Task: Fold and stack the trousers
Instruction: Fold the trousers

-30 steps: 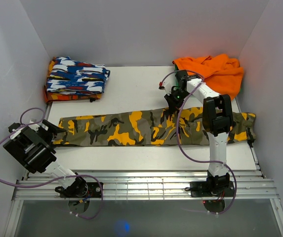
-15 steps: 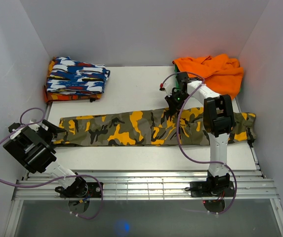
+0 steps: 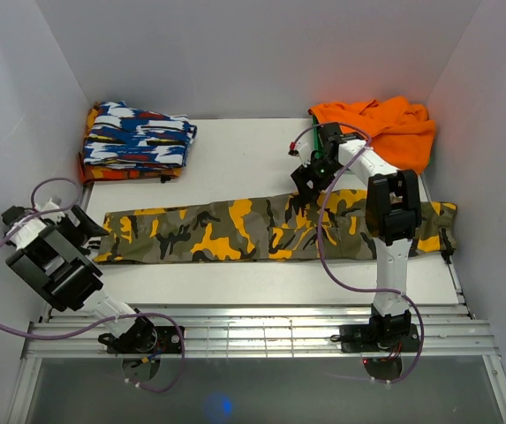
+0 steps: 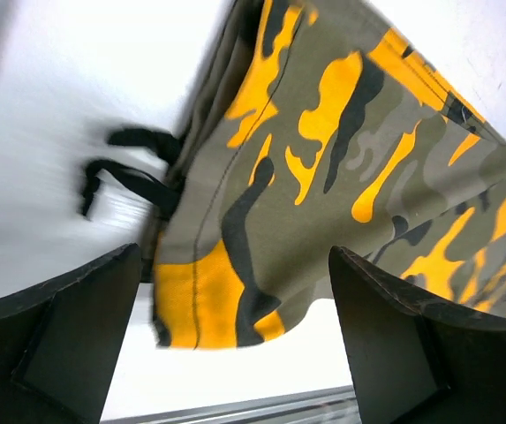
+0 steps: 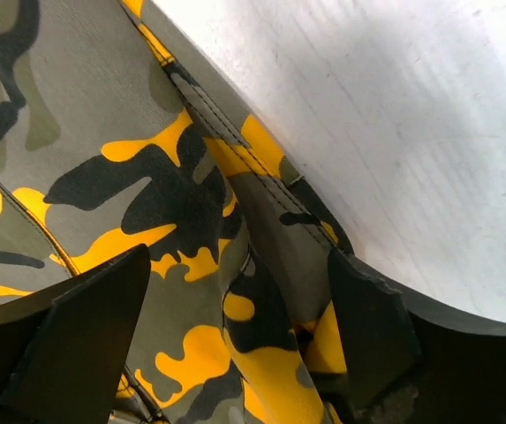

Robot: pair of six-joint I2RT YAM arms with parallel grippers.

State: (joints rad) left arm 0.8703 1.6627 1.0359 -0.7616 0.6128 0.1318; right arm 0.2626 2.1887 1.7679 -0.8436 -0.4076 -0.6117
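Observation:
The camouflage trousers [image 3: 261, 230] lie stretched flat across the table, left to right. My left gripper [image 3: 87, 231] hovers open at their left end. In the left wrist view that end [image 4: 323, 168] and its black drawstring [image 4: 124, 172] lie ahead, and a yellow corner reaches in between the fingers [image 4: 63, 340] of the left gripper [image 4: 235, 353]. My right gripper [image 3: 308, 183] stands open over the trousers' far edge, right of the middle. In the right wrist view a raised fold of cloth [image 5: 261, 336] sits between the spread fingers [image 5: 372, 327] of the right gripper [image 5: 226, 353], ungripped.
A folded blue-white-red garment [image 3: 138, 137] lies at the back left on an orange layer. A crumpled plain orange cloth [image 3: 381, 124] sits at the back right, just behind the right gripper. White walls close in the table [image 3: 235, 159] on three sides; a metal rail [image 3: 253, 331] runs along the front.
My right gripper has gone from shut to open, letting go of the trousers' far edge, and has risen slightly. My left arm has shifted a little to the left, still open.

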